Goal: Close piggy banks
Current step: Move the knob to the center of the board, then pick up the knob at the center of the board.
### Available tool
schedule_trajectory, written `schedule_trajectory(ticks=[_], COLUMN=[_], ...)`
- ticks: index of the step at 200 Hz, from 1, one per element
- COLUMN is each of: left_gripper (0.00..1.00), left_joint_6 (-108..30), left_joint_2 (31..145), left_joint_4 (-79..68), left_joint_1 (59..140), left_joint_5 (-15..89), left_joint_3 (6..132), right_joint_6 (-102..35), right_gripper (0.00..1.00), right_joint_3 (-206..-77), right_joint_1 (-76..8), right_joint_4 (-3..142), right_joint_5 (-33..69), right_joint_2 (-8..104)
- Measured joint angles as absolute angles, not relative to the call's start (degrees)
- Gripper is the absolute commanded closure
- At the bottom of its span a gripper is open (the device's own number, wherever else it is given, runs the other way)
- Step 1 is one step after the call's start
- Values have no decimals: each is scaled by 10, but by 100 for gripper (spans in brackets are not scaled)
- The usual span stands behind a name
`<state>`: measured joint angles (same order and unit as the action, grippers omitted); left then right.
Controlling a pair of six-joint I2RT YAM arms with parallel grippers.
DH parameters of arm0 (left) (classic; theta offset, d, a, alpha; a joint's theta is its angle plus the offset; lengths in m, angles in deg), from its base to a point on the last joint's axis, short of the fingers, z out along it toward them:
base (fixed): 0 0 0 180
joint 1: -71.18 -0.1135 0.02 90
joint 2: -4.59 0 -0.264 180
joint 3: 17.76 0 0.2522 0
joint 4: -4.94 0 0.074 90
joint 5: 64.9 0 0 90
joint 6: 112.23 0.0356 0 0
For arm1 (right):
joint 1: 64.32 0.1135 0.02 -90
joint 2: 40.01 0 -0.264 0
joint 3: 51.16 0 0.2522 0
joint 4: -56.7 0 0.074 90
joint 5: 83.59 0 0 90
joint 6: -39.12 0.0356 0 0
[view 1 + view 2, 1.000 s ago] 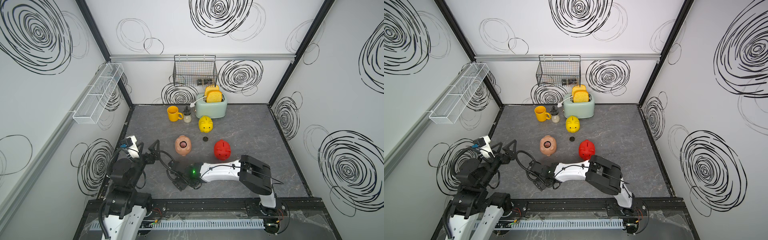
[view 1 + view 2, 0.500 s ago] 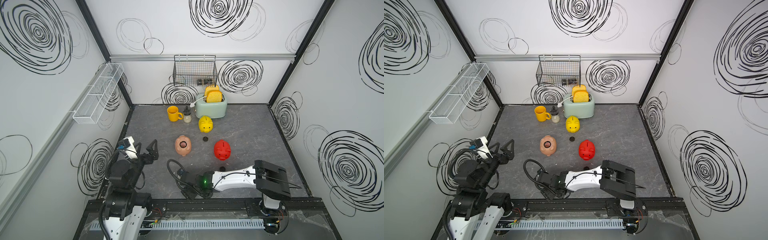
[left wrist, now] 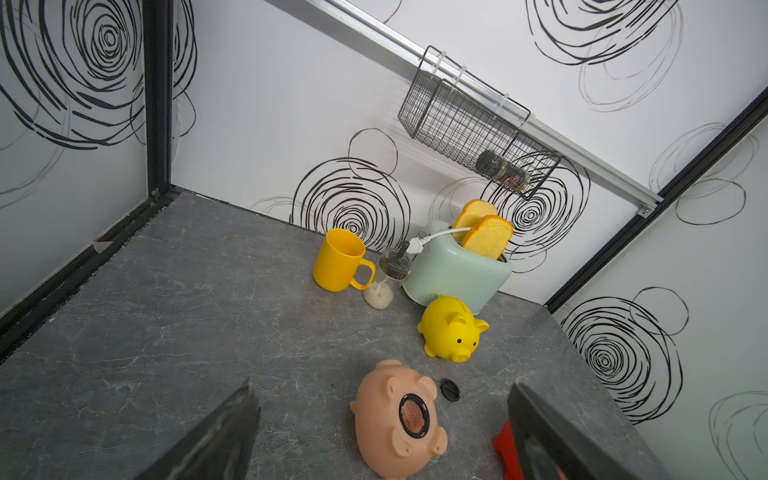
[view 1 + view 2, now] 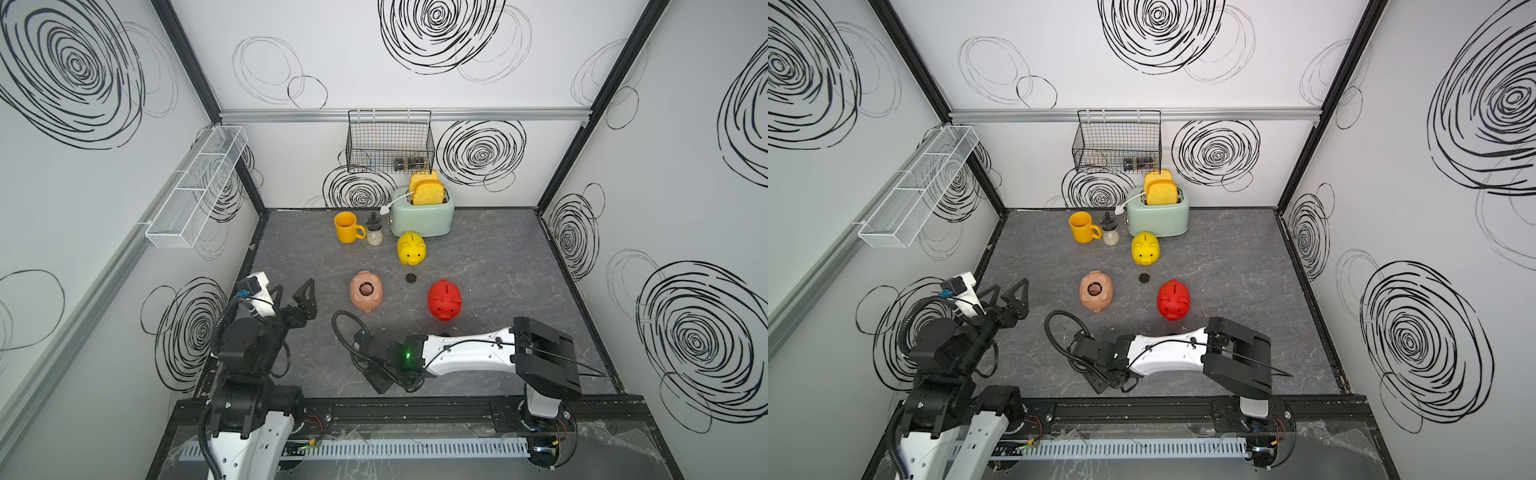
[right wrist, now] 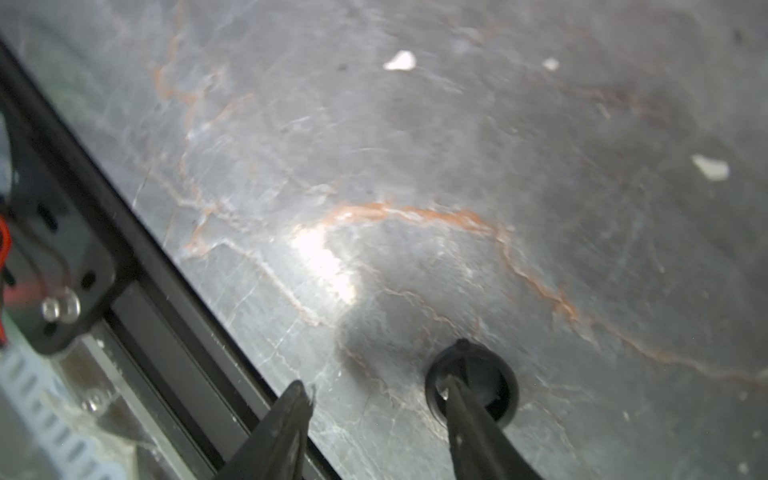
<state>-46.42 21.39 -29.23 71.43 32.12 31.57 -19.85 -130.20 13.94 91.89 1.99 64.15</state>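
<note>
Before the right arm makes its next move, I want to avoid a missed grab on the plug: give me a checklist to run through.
1. Small black round plug centred between the right gripper fingertips: not ok; it sits at one finger, the gap bare.
2. Pale pink plastic piggy bank belly hole up, unplugged: ok.
3. Left gripper open, clear of the pigs: ok.
4. Second black plug free on the grey table: ok.
5. Yellow piggy bank and red piggy bank bellies plugged: cannot tell; both stand upright.
</note>
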Motion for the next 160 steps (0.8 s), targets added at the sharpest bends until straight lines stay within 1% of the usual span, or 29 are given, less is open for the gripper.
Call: schedule_trajectory(ticks=[23, 83, 160], left_gripper=[4, 4, 4], left_joint_6=[-464, -464, -464], left_joint_2=[214, 214, 214], left_joint_4=[-292, -292, -292], left_joint_1=[714, 714, 714], left_joint_5=[324, 326, 326], left_joint_3=[316, 316, 316], right_joint_6=[-195, -196, -196], right_gripper=[58, 66, 69], right_joint_3=[-1302, -1290, -1279], right_joint_1=[131, 119, 110], right_joint_4=[931, 936, 933], right_joint_5=[10, 0, 0], right_joint_2=[641, 641, 644])
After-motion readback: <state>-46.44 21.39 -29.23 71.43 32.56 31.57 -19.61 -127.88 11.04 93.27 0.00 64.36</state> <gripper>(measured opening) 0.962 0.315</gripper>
